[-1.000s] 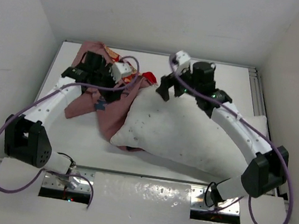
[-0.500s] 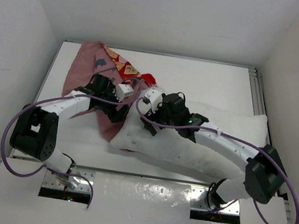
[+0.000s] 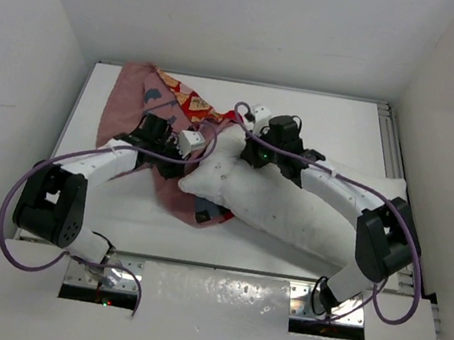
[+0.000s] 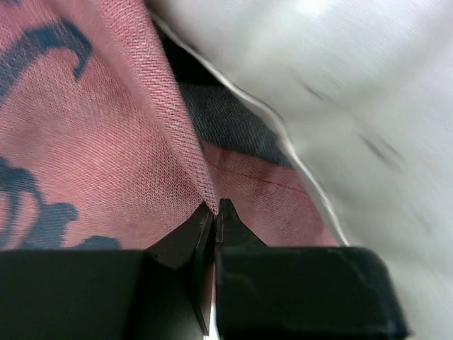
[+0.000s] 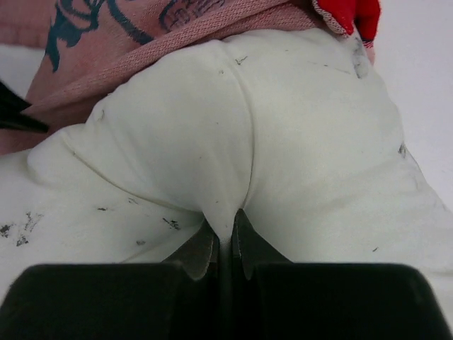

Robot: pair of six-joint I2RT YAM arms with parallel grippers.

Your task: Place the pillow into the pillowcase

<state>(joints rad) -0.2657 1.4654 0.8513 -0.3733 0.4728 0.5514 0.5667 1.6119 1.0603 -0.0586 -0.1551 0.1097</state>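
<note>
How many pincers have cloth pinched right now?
2. The left pincer is shut on a fold of the pillowcase, right beside the pillow. The right pincer is shut on a pinch of the pillow's cover, near the pillowcase edge.

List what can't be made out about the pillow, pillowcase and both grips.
- Top view: the left arm and right arm cover their own jaws.
- Top view: the pillowcase mouth lies under the left arm and its own bunched cloth; whether the pillow corner is inside is unclear.
- Left wrist: the pillow is blurred; the dark patch beside it is unreadable.
- Right wrist: frame edges cut the pillow off.
</note>
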